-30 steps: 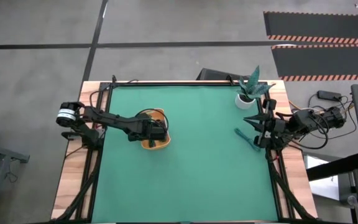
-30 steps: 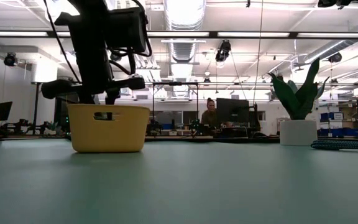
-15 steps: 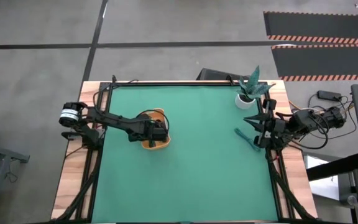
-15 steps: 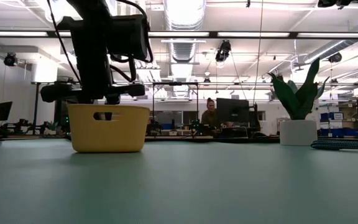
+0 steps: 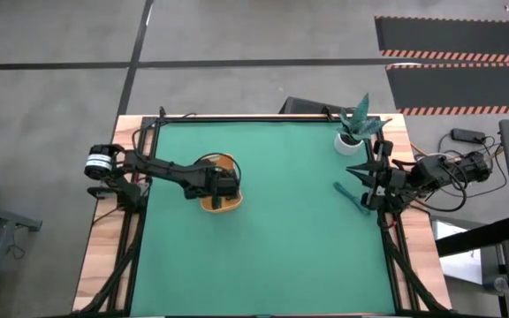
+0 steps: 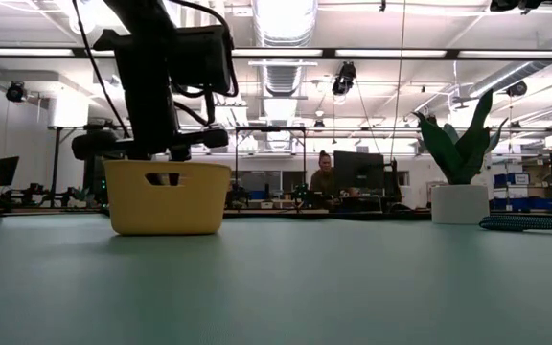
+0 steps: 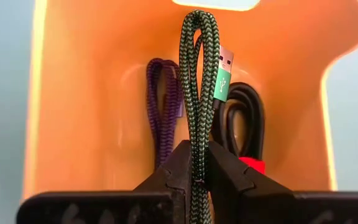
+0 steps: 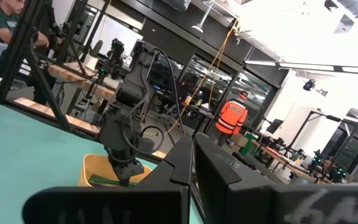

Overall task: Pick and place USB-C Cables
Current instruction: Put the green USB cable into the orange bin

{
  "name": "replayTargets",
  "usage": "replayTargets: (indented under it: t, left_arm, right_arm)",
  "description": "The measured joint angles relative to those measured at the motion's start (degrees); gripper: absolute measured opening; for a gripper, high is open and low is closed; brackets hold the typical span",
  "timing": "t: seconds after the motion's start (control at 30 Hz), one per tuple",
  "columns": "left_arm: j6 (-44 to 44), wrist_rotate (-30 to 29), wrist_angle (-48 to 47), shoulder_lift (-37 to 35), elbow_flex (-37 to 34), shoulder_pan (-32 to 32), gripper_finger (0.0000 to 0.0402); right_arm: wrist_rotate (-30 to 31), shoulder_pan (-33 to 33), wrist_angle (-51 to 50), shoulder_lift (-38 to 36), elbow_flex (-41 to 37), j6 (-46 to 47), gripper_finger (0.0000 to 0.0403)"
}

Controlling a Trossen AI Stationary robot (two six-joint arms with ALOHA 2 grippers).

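Observation:
My left gripper (image 7: 197, 174) hangs over the orange tray (image 5: 220, 185), shut on a dark green braided USB-C cable bundle (image 7: 199, 81). A purple-blue cable bundle (image 7: 163, 112) and a black cable bundle (image 7: 244, 124) lie on the tray's floor. In the low view the left gripper (image 6: 151, 144) sits just above the tray's rim (image 6: 168, 165). A teal cable bundle (image 5: 350, 196) lies on the mat beside my right gripper (image 5: 363, 181), which is shut and empty at the table's right edge. My left gripper pinches the green cable bundle between its two fingers, across its doubled strands near one end (image 7: 197, 163). The fingers point down into the tray. The bundle's looped end (image 7: 197, 25) reaches past the fingertips toward the tray's floor.
A potted plant in a white pot (image 5: 352, 131) stands at the far right of the green mat (image 5: 272, 247). Wooden table margins (image 5: 104, 256) flank the mat. People and workbenches show in the room behind.
My left gripper has moved a little lower over the tray with the green cable bundle still in its hold. My right arm has kept still.

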Motion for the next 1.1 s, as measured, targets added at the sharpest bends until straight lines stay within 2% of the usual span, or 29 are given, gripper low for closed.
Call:
replayTargets:
  t: [1.1]
  left_arm:
    - [0.1,-1.4,2.5,2.2,-0.2,0.3,0.0020]
  right_arm:
    - [0.0,0.0,0.0,0.0,0.0,0.0,0.0009]
